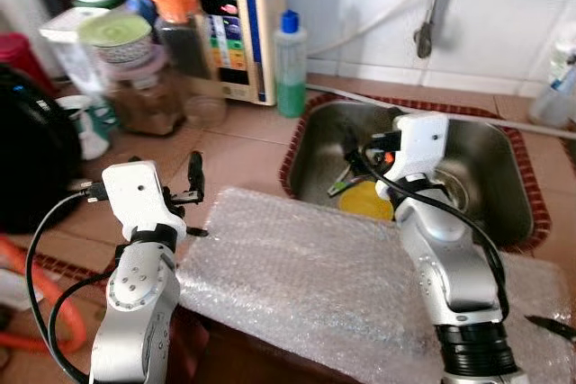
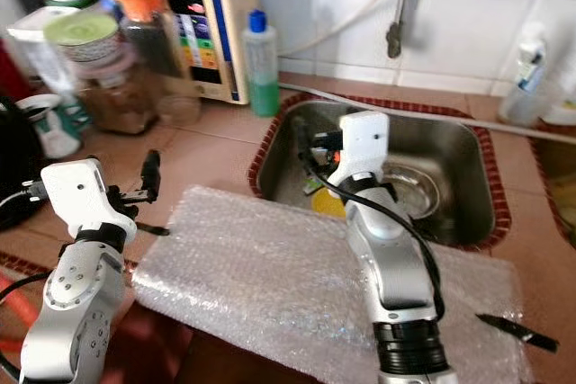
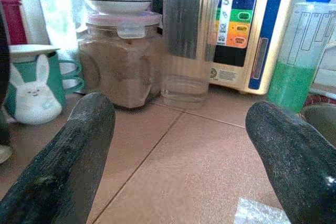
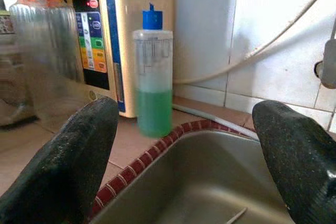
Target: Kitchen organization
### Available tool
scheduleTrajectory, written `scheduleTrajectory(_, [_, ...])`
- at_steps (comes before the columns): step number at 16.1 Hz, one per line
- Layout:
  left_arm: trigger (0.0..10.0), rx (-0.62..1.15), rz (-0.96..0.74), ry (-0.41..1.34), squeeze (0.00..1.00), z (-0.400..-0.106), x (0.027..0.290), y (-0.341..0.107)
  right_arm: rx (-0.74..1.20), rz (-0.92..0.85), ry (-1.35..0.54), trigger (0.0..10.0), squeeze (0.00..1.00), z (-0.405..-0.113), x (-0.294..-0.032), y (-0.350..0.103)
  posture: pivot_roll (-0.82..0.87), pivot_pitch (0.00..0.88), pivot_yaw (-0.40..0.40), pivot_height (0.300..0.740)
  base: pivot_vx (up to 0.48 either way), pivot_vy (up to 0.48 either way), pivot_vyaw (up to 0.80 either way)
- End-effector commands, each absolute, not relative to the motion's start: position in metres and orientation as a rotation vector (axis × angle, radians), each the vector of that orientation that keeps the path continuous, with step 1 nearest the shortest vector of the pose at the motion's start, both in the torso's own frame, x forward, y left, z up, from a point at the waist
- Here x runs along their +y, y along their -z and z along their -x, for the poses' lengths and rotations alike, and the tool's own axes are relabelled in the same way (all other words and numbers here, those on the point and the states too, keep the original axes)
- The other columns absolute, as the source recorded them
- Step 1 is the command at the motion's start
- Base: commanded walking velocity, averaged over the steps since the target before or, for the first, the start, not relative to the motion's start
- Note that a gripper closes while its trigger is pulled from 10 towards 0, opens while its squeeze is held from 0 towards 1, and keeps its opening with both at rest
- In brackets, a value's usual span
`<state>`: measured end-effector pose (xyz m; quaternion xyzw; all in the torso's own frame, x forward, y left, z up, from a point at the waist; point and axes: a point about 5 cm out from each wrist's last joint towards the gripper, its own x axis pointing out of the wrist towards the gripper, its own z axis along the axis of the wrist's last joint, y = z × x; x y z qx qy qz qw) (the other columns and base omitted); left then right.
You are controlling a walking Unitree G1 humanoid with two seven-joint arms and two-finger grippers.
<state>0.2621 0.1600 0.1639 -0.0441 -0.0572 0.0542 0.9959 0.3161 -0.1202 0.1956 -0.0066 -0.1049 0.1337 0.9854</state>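
My left gripper [image 1: 194,202] hovers open over the terracotta counter, at the left edge of a bubble wrap sheet [image 1: 315,267]. In its wrist view the fingers [image 3: 63,166] face a clear ribbed glass [image 3: 186,40], a jar of brown powder [image 3: 118,61] and a green rabbit mug [image 3: 31,85]. My right gripper [image 4: 186,166] is open above the steel sink [image 1: 490,164], with nothing between its fingers. It faces a green soap bottle [image 4: 153,72] with a blue cap. A yellow item [image 1: 366,201] lies in the sink.
A water purifier [image 1: 229,24] and stacked containers [image 1: 121,47] crowd the counter's back left. A dark appliance [image 1: 27,159] stands at far left. A black knife [image 1: 551,325] lies on the bubble wrap's right end. A tap [image 1: 430,15] hangs over the sink.
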Motion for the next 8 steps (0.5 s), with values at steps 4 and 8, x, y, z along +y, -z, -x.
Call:
scheduleTrajectory(4, [10.0,-0.118,0.062,-0.102,0.00,-0.2632,0.1598,-0.1665,-0.204,0.005,-0.267,10.0,0.00,-0.3167,-0.1207,-0.1963,-0.19,0.061,0.095,0.740,0.000,0.000,0.00])
scheduleTrajectory(8, [10.0,-0.117,0.051,-0.086,0.00,-0.2642,0.1590,-0.1672,-0.198,0.000,-0.263,10.0,0.00,-0.3167,-0.1205,-0.1950,-0.19,0.066,0.103,0.740,0.000,0.000,0.00])
